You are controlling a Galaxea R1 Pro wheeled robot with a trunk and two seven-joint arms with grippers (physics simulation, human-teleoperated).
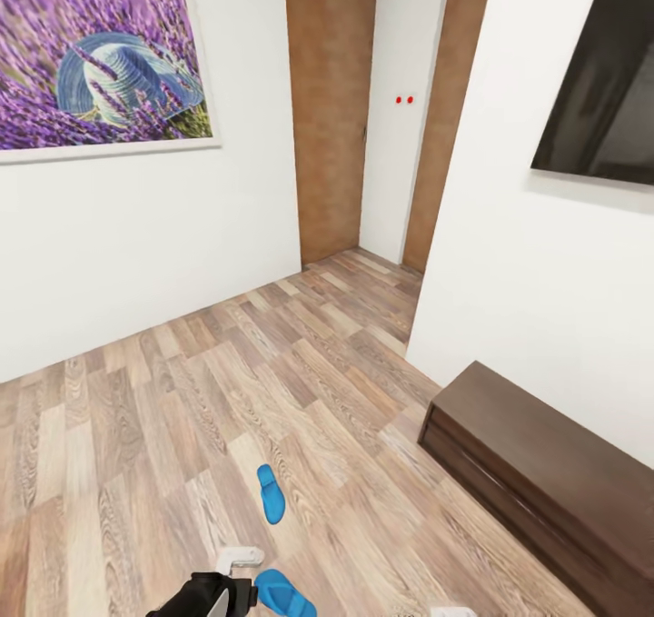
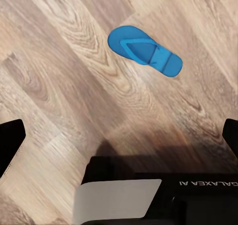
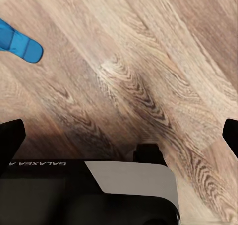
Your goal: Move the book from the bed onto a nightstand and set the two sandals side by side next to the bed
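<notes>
L gripper (image 2: 119, 135) fingers spread wide, holding nothing; R gripper (image 3: 119, 135) likewise. Bright blue flat flip-flop sandal (image 1: 271, 493) on wood-plank floor (image 1: 136, 435) at 12 o'clock, second sandal (image 1: 285, 593) nearer, by L arm. Risk: base rolling over near sandal, knocking pair apart

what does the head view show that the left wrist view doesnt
Only the head view takes in the room: a lavender picture on the white wall, a dark screen, a low dark-brown cabinet, a brown doorway, and a second blue sandal farther off. Only the left wrist view gives a full top view of the near sandal beyond the open left tool's fingertips. Both share that sandal and the plank floor.
</notes>
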